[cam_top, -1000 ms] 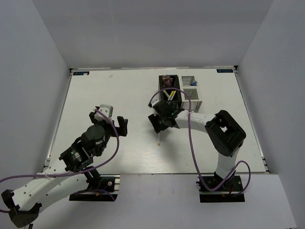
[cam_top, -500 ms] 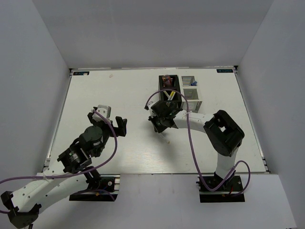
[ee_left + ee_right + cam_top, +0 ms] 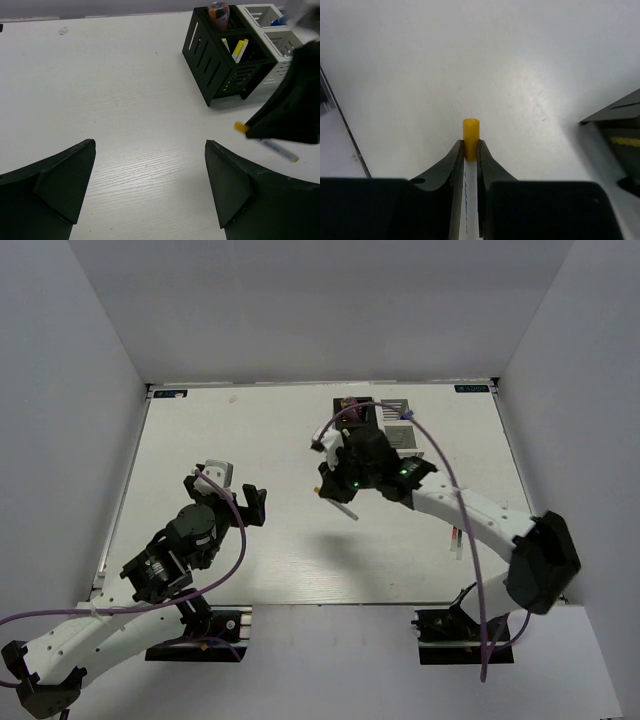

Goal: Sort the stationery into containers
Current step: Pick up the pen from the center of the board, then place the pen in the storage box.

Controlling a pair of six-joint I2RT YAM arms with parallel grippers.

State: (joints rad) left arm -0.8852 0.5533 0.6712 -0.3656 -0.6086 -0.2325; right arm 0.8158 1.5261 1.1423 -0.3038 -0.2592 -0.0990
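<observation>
The right gripper (image 3: 471,149) is clamped on a thin white plastic pen with a yellow end (image 3: 471,131), seemingly lifted off the white table (image 3: 250,430), near the black slatted square organizer (image 3: 215,65). The left gripper (image 3: 149,147) hovers, jaws apart.

Two organizers stand touching, side by side, far on the table (image 3: 250,430), right of centre. In the left organizer (image 3: 215,65): pens (image 3: 239,49), with a tube (image 3: 218,9) behind them. The right organizer (image 3: 280,45) sits beside it. My right gripper (image 3: 471,147), a pen (image 3: 342,508) between its fingers, is just before the left organizer. My left gripper (image 3: 150,145) is well apart to the left.
</observation>
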